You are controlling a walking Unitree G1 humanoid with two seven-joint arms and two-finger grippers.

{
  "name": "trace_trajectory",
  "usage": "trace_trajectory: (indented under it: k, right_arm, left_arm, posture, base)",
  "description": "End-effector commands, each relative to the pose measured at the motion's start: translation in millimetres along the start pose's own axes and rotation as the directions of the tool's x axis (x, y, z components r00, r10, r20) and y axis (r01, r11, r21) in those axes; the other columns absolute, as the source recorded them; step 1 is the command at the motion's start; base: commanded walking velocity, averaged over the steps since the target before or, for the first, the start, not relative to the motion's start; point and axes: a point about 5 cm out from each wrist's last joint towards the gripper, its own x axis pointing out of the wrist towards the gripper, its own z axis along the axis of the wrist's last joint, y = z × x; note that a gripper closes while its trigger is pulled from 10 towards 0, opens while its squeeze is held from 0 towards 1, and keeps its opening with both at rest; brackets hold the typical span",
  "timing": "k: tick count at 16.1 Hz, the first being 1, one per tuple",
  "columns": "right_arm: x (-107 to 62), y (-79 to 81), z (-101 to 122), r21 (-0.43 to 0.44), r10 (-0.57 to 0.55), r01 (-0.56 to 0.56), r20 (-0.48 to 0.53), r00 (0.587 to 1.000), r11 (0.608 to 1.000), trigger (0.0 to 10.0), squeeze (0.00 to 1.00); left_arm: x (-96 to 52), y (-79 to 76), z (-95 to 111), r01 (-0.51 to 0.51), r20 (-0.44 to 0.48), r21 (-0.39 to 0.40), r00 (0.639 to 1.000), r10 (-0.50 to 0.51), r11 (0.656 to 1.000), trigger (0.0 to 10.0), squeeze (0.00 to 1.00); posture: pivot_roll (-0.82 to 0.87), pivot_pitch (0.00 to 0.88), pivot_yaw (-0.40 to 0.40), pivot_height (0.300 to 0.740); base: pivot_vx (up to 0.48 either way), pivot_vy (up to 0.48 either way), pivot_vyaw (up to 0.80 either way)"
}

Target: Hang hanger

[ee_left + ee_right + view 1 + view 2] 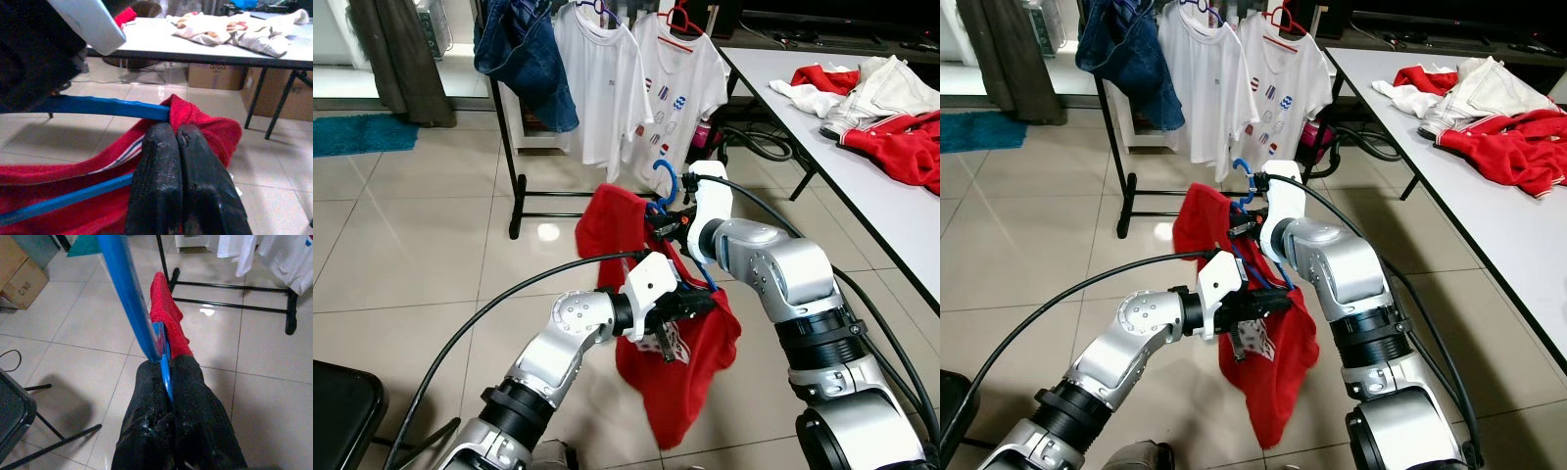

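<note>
The right gripper (168,382) has its two black fingers pinched tight on the thin blue plastic hanger (128,298), the bar running straight up between the pads; the hanger's curved hook (663,176) pokes up above the right wrist in the head view, in mid-air before the robot's chest; a crumpled red cotton garment (690,362) is draped on that hanger and sags down below both arms. The left gripper (178,147) comes in from the left and lower, fingers pressed together with a fold of the red cloth caught at the tips, right beside the blue bar; a white print shows on the cloth just under this gripper.

Beyond the arms stands a black metal clothes rack (517,166) on the pale tiled floor (411,255); on it hang a blue denim piece (524,59), a plain white T-shirt (597,78) and a white T-shirt with small printed patches (677,88) on a red hanger (680,22); the held hanger is near the rack but apart from it. To the robot's right runs a long white table (862,166) carrying a heap of red and white clothes (891,108); a teal rug (362,132) lies far left.
</note>
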Motion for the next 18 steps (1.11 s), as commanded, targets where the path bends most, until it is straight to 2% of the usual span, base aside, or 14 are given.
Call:
trace_trajectory:
  k: [1, 3, 5, 8, 10, 12, 17, 18]
  right_arm:
    - [-2.2, -7.1, 0, -0.015, -0.035, 0.035, 0.012, 0.999, 0.999, 10.0, 0.00]
    - [-1.7, -8.2, 1, -0.020, -0.040, 0.040, 0.016, 0.999, 0.999, 10.0, 0.00]
    - [-1.3, -8.1, 1, -0.023, -0.040, 0.040, 0.021, 0.999, 0.999, 10.0, 0.00]
    - [-1.1, -8.4, 1, -0.027, -0.042, 0.042, 0.022, 0.999, 0.999, 10.0, 0.00]
    - [-1.4, -9.5, -1, -0.031, -0.045, 0.045, 0.016, 0.999, 0.998, 10.0, 0.00]
    - [-1.5, -10.1, -4, -0.037, -0.045, 0.045, 0.005, 0.999, 0.998, 10.0, 0.00]
    - [-1.3, -7.5, -11, -0.064, -0.014, 0.012, -0.031, 0.999, 0.998, 10.0, 0.00]
    - [-1.1, -7.4, -12, -0.065, -0.014, 0.011, -0.034, 0.999, 0.998, 10.0, 0.00]
  left_arm:
    - [-2.4, 5.8, 8, -0.048, -0.005, 0.096, 0.999, 0.048, 0.994, 0.0, 0.00]
    - [-3.7, 9.5, 7, -0.077, -0.044, 0.196, 0.995, 0.087, 0.978, 0.0, 0.00]
    - [-2.1, 11.3, 12, -0.099, -0.018, 0.235, 0.994, 0.106, 0.967, 0.0, 0.00]
    - [-0.6, 15.7, 24, -0.173, 0.103, 0.136, 0.982, 0.160, 0.975, 0.0, 0.00]
    - [-1.9, 15.3, 34, -0.156, 0.168, 0.072, 0.975, 0.142, 0.985, 0.0, 0.00]
    - [-2.5, 14.2, 35, -0.129, 0.156, 0.073, 0.981, 0.117, 0.989, 0.0, 0.00]
    - [-3.0, 19.7, 49, -0.160, 0.200, 0.074, 0.969, 0.142, 0.984, 0.0, 0.00]
    - [-3.5, 20.6, 49, -0.160, 0.186, 0.093, 0.973, 0.140, 0.983, 0.0, 0.00]
  posture:
    - [0.00, 0.008, -0.083, 0.740]
    - [0.00, 0.007, -0.084, 0.740]
    - [0.00, 0.006, -0.083, 0.740]
    - [0.00, 0.008, -0.079, 0.740]
    - [0.00, 0.011, -0.077, 0.740]
    - [0.00, 0.014, -0.076, 0.740]
    - [0.00, 0.018, -0.076, 0.740]
    - [0.00, 0.018, -0.075, 0.740]
  base:
    - [0.000, 0.000, 0.00]
    - [0.000, 0.000, 0.00]
    - [0.000, 0.000, 0.00]
    - [0.000, 0.000, 0.00]
    - [0.000, 0.000, 0.00]
    - [0.000, 0.000, 0.00]
    - [0.000, 0.000, 0.00]
    - [0.000, 0.000, 0.00]
